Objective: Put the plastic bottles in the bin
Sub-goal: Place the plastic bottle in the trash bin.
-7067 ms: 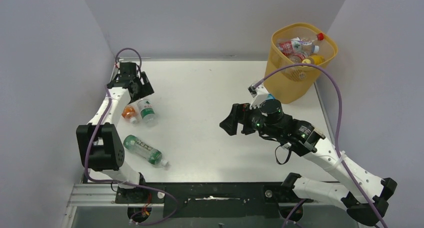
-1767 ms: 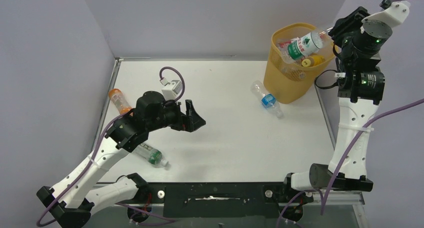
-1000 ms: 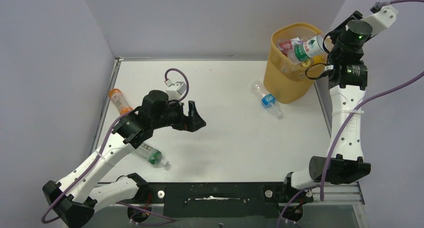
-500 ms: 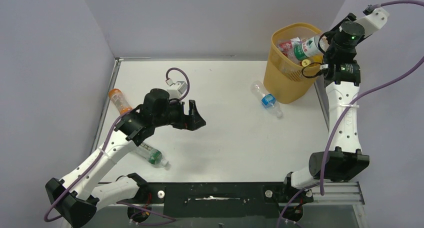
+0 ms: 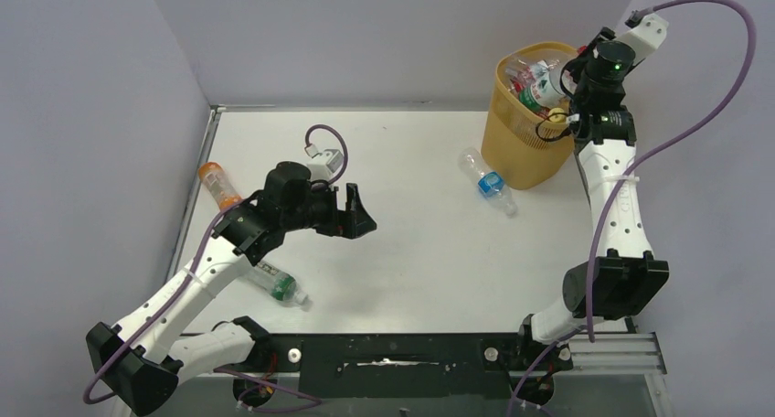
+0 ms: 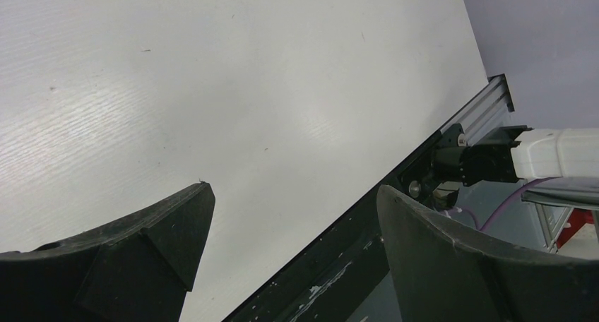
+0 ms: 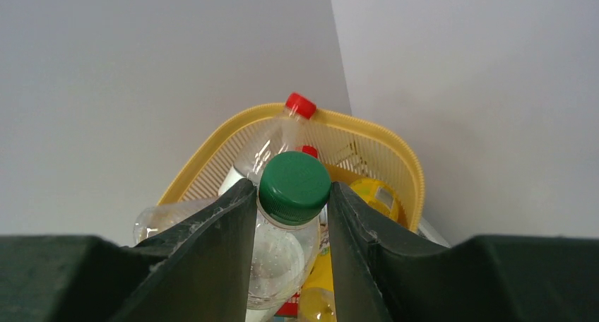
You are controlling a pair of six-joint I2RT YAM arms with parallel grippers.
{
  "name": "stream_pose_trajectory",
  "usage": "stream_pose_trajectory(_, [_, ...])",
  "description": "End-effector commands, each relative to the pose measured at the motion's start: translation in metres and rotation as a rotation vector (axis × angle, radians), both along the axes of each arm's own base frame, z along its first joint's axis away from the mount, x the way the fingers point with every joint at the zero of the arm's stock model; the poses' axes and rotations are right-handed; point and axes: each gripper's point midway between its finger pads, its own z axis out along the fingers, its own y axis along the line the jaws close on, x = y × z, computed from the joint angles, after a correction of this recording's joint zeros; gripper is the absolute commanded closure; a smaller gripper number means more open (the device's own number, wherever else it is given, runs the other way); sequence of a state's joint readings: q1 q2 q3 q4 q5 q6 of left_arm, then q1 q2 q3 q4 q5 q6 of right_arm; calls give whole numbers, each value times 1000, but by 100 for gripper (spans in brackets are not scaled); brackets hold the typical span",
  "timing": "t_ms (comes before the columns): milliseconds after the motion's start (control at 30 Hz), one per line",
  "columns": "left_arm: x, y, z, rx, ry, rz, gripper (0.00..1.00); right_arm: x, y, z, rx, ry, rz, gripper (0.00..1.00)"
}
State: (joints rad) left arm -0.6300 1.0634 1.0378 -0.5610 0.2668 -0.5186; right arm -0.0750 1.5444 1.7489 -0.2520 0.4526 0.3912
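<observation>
Green-capped bottle (image 7: 294,188) is gripped at the neck by the right jaws over the yellow bin (image 5: 514,156), apparently poised for release; left jaws stand open and empty above the tabletop (image 5: 411,161), where loose bottles (image 5: 274,284) lie uncollected.

Bin (image 5: 525,152) stands at the counter's (image 5: 411,161) far right corner, piled bottles (image 5: 523,73) inside. My right hand (image 5: 568,79) is over its rim, gripped bottle (image 7: 294,188) between the fingers. Loose bottle (image 5: 489,181) lies just left of the bin. Edge bottle (image 5: 217,185) lies far left, front bottle (image 5: 277,284) partly under my left arm. Left hand (image 5: 360,211) is over the counter, left of middle.
</observation>
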Motion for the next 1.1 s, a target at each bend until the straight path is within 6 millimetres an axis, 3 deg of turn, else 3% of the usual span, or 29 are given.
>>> stream_pose_trajectory(0, [8,-7,19,-56,-67,-16,13,11,15,-4,-1,-4,71,87])
stream_pose_trajectory(233, [6,-7,21,-65,-65,-19,13,21,25,-24,9,61,138,72])
stream_pose_trajectory(400, [5,-7,23,-72,-63,-16,13,24,32,-25,23,83,187,53])
stream_pose_trajectory(467, [4,-5,24,-69,-59,-8,13,20,33,-18,33,79,204,32])
stream_pose_trajectory(533, [5,-2,25,-58,-54,12,14,15,36,-3,30,59,220,20])
stream_pose_trajectory(700, [10,9,31,-31,-47,83,13,-10,38,39,16,17,225,0])
stream_pose_trajectory(867, [18,36,29,37,-22,221,9,-51,44,66,8,-12,239,2])
stream_pose_trajectory(1067, [26,85,29,70,12,428,8,-94,72,75,25,-8,340,2])
